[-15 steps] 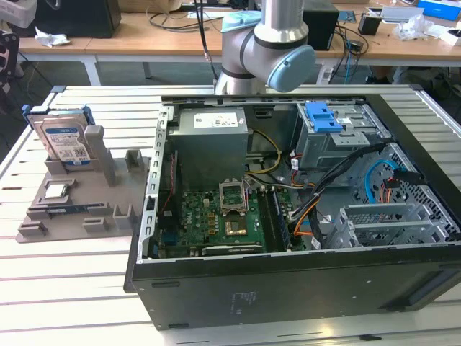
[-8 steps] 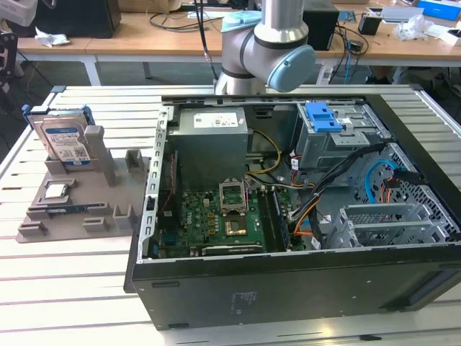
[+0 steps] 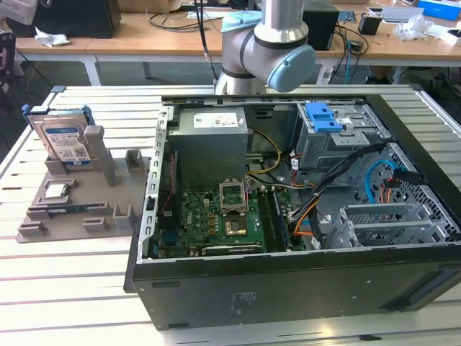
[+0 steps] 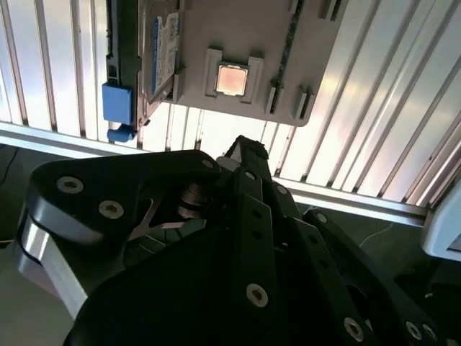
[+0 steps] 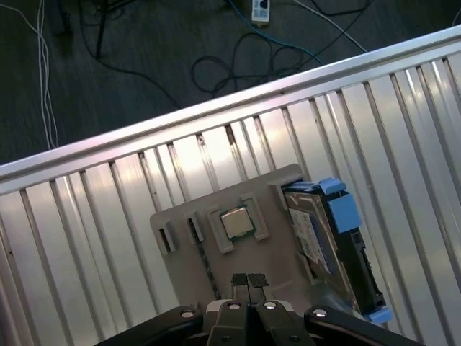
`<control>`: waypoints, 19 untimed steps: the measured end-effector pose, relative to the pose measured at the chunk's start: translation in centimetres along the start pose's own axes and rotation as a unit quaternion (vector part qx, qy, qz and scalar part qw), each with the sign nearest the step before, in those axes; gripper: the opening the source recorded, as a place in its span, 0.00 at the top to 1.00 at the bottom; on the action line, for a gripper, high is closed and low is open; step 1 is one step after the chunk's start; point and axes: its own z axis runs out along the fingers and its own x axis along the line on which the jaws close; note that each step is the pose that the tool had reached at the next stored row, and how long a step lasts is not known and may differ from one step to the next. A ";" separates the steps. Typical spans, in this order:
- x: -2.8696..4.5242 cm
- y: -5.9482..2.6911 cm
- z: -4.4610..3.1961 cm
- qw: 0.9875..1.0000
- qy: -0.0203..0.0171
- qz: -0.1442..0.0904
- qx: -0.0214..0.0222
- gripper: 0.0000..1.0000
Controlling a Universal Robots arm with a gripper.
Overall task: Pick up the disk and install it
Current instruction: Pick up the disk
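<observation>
Closed fingertips of the gripper [image 5: 248,280] sit nearest the lens in the first wrist view, pads pressed together with nothing held, hanging well above the grey holder tray [image 5: 277,256] and apart from everything on it. Taking the exterior view from its left: bare slats of the metal table [image 3: 72,295] lie open along the tray's left and front edges. The disk [image 3: 65,140] stands upright on edge in a slot at the tray's back left corner, label facing the camera and blue caddy framing it; its top edge is free and unobstructed. A small square CPU chip [image 3: 56,190] lies flat in a recess at the tray's middle, just in front of the disk and apart from it. A grey upright post [image 3: 103,155] rises from the tray just to the right of the disk. Off the tray's right edge, right up against it, stands the open computer case [image 3: 288,288], its near black wall raised above the table. Farther right of the tray, inside the case, a blue bracket [image 3: 324,115] sits atop the grey drive cage [image 3: 338,144]. The arm [image 3: 266,43] rises behind the case.
</observation>
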 end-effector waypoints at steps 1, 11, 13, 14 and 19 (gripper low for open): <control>0.00 0.00 0.00 1.000 0.000 -0.004 0.000 0.90; 0.00 -0.01 0.00 0.999 0.002 -0.045 -0.001 0.90; 0.00 -0.01 0.00 0.999 0.002 -0.053 -0.001 0.90; 0.00 -0.01 0.00 0.998 0.002 -0.058 -0.001 0.90; 0.00 -0.01 0.00 0.997 0.003 -0.081 -0.002 0.90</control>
